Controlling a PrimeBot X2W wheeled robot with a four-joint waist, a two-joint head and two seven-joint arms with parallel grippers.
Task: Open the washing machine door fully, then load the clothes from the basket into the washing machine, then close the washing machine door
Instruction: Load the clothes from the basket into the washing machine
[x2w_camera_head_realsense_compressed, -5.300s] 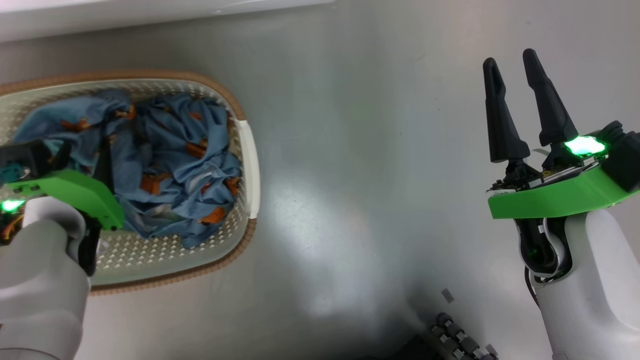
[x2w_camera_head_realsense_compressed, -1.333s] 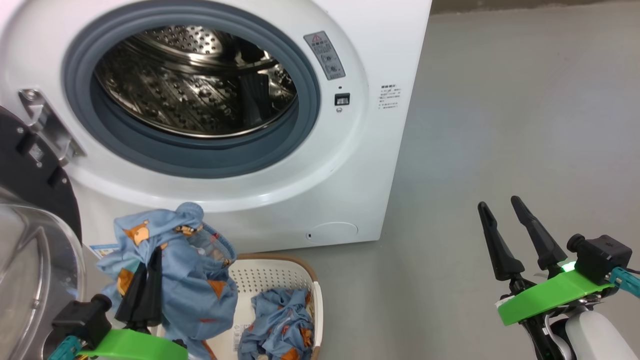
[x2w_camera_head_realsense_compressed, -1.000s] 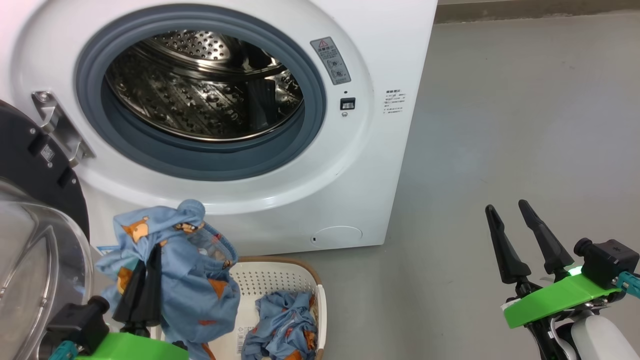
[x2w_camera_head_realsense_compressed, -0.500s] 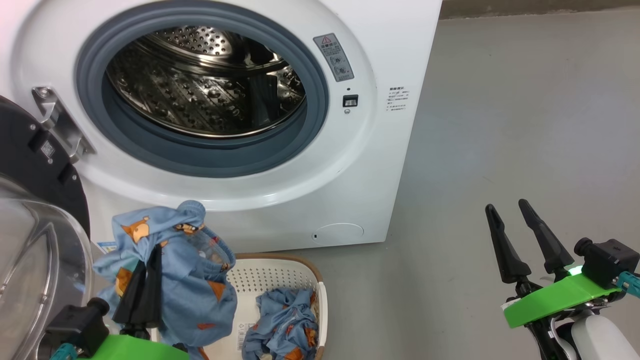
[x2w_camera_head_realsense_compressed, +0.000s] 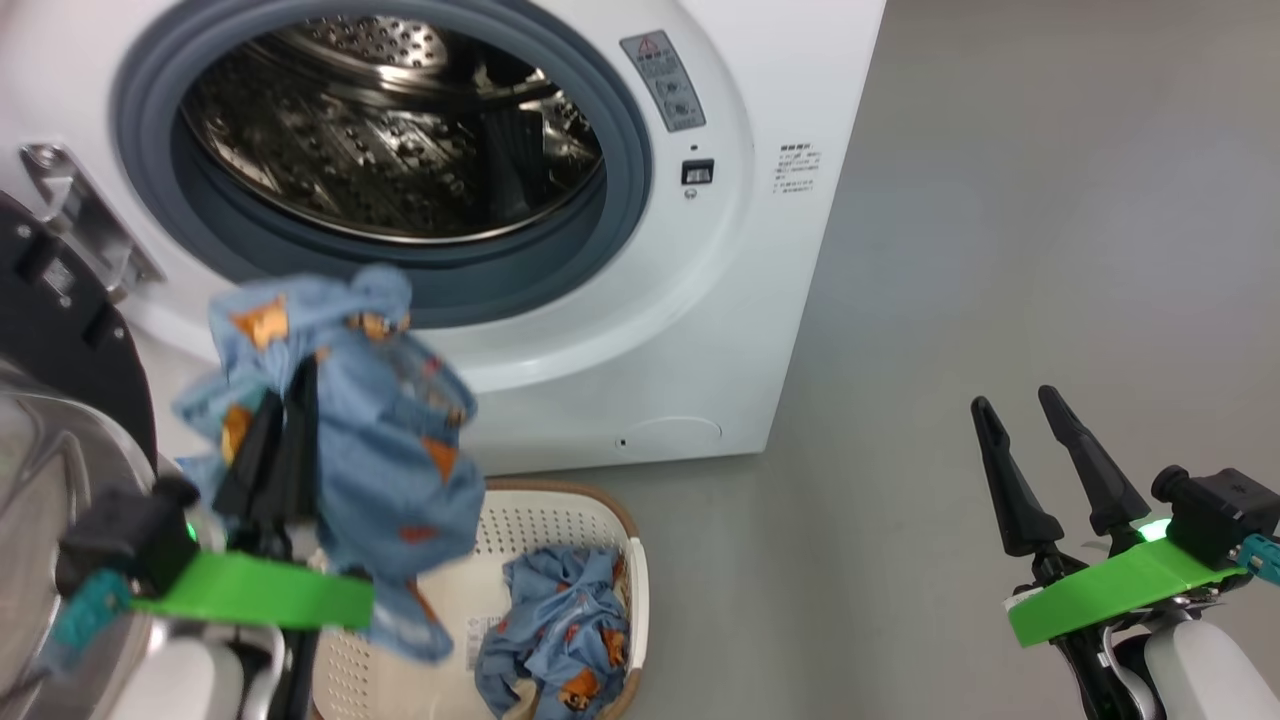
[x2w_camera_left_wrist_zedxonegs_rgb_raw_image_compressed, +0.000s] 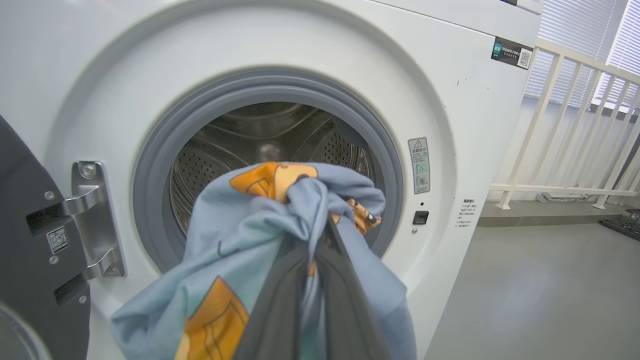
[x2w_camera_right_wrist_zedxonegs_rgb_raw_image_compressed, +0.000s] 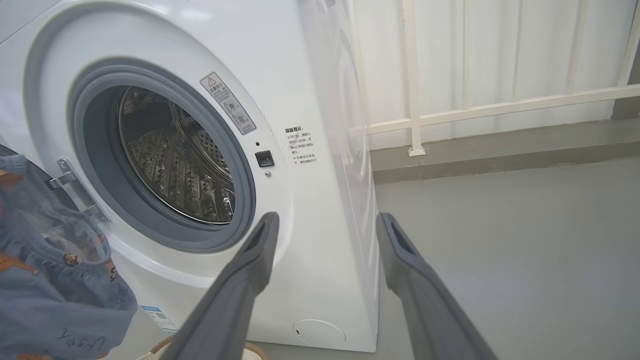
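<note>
Our left gripper (x2w_camera_head_realsense_compressed: 288, 405) is clamped tight on a blue garment (x2w_camera_head_realsense_compressed: 390, 450), holding it in the air in front of the washing machine (x2w_camera_head_realsense_compressed: 760, 300), just below the mouth of the steel drum (x2w_camera_head_realsense_compressed: 400, 130) and above the basket (x2w_camera_head_realsense_compressed: 560, 497). From the left wrist, we see the two dark fingers (x2w_camera_left_wrist_zedxonegs_rgb_raw_image_compressed: 280, 300) pressed together with the cloth (x2w_camera_left_wrist_zedxonegs_rgb_raw_image_compressed: 260, 220) bunched over their tips, so the tips themselves are buried. Our right gripper (x2w_camera_head_realsense_compressed: 1014, 396) hangs over the bare grey floor (x2w_camera_head_realsense_compressed: 1000, 200), well apart from the machine, its fingers spread wide and touching nothing; the right wrist view shows the same gap between them (x2w_camera_right_wrist_zedxonegs_rgb_raw_image_compressed: 326, 216).

The rest of the clothes (x2w_camera_head_realsense_compressed: 555, 620) lie crumpled in the basket on the floor at the foot of the machine. The door (x2w_camera_head_realsense_compressed: 60, 330) is swung open to the left, cut off by the edge of the head view, its glass bowl partly behind our left wrist. The lifted garment is blurred in the head view and covers the basket's left side; the basket's near end runs off the bottom. In the right wrist view, the garment (x2w_camera_right_wrist_zedxonegs_rgb_raw_image_compressed: 55, 280) is cut by the left edge.
</note>
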